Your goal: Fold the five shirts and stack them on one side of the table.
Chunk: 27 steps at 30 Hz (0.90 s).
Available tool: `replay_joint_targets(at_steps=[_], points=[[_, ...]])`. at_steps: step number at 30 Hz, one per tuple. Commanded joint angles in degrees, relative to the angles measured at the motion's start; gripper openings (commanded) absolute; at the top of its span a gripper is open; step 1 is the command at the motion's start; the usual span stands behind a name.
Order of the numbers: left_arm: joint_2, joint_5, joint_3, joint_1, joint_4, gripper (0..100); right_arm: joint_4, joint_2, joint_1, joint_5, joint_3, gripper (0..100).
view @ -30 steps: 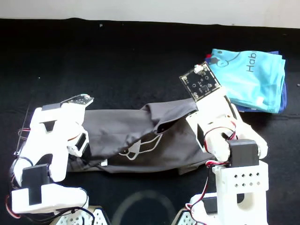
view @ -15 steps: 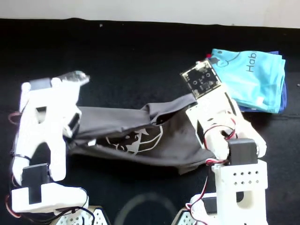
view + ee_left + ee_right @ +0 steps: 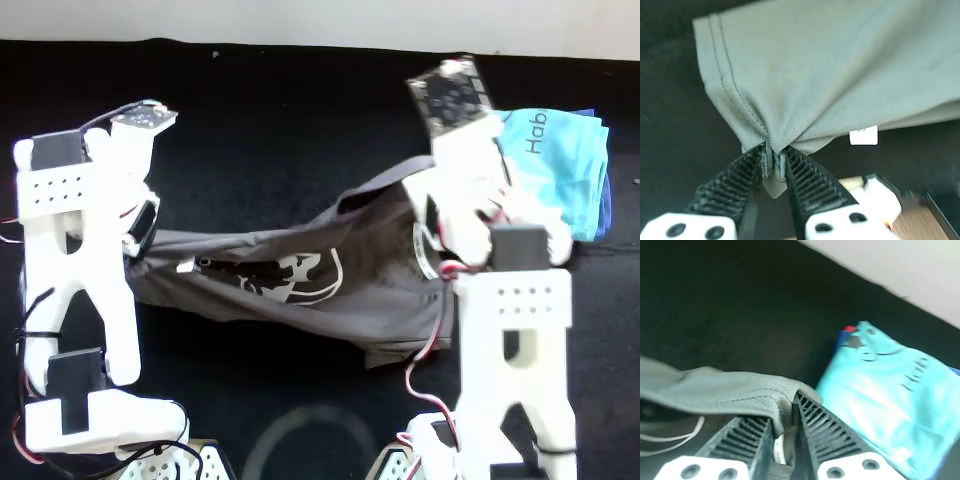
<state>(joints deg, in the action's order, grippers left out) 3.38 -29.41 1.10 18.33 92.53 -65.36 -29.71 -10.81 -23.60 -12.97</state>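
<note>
Grey shirt lifted between both arms, mid-table, not yet folded.

Left gripper (image 3: 774, 154) has its fingers clamped on a bunched hem corner of the grey shirt (image 3: 300, 285); right gripper (image 3: 784, 412) is pinched shut on a fold of the same shirt's edge. The shirt spans left to right between them, print side up, with its near edge sagging onto the black table (image 3: 300, 110). The folded stack (image 3: 555, 165), cyan on top, sits far right, just beside the right arm. Judgement: the left pinch is thin, right at the hem, so gentle, even tension is wanted or it may slip. Hold both ends level, lower the sagging middle first so the cloth lands flat, and stay clear of the stack so it is not nudged.
</note>
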Motion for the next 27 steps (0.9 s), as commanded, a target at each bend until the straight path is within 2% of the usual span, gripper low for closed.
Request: replay_joint_targets(at_steps=[1, 3, 7, 12, 16, 23, 27], points=[[0.5, -0.4, 0.2, 1.7, -3.6, 1, 0.3, 2.9, -3.7, 0.6, 2.9, 0.5], [0.6, -0.5, 0.5, 1.8, -1.2, 1, 0.2, 2.9, -6.6, 0.6, 2.8, 0.5], [0.7, -1.2, 0.5, 6.4, 2.5, 1, -1.8, 3.5, -13.2, 0.6, 3.2, 0.5], [0.5, -10.5, 2.1, 15.1, 2.6, 1, -1.6, 3.9, -18.0, 1.7, 2.9, 0.5], [0.5, -14.9, 5.2, 18.6, 2.5, 1, -0.4, 8.7, -21.2, 3.2, 3.5, 0.5], [0.5, -15.6, 14.2, 21.0, -6.5, 1, -0.2, 14.1, -26.9, 3.3, 5.3, 0.5], [0.5, -15.6, 19.6, 21.1, -7.6, 9, -2.7, 14.6, -27.6, 3.1, 9.5, 0.5]])
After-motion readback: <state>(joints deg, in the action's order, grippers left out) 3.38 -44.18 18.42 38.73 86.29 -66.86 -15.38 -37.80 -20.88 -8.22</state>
